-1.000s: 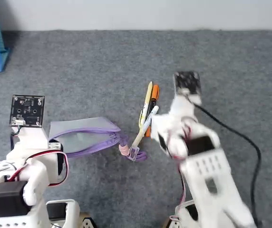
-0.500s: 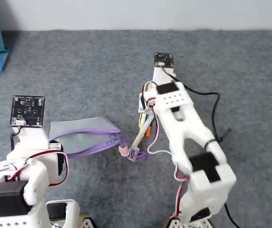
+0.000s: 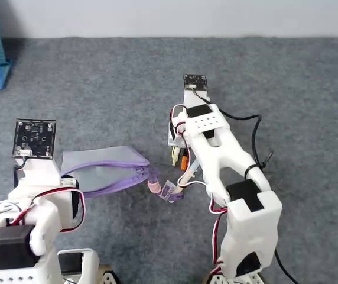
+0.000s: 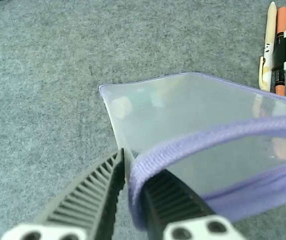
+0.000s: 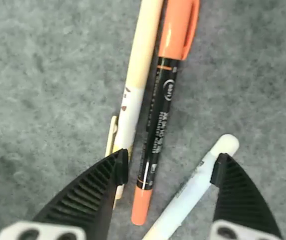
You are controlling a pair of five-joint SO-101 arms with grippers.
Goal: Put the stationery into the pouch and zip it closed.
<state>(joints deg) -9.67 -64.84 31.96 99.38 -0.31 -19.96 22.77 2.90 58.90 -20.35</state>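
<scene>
Left wrist view: left jaws pinch clear, purple-zipped pouch (image 4: 183, 115); right jaws gape.

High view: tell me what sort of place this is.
Probably an indoor robot practice bench: a table covered in grey felt-like fabric, against a plain white wall. The left arm and right arm stand at its near edge, with a pouch and pens on it.

Soft, even overhead light fills every view, and only faint shadows lie on the grey counter (image 3: 98, 83). A pale sheen crosses the clear pouch (image 4: 193, 115) at the middle of the left wrist view.
</scene>
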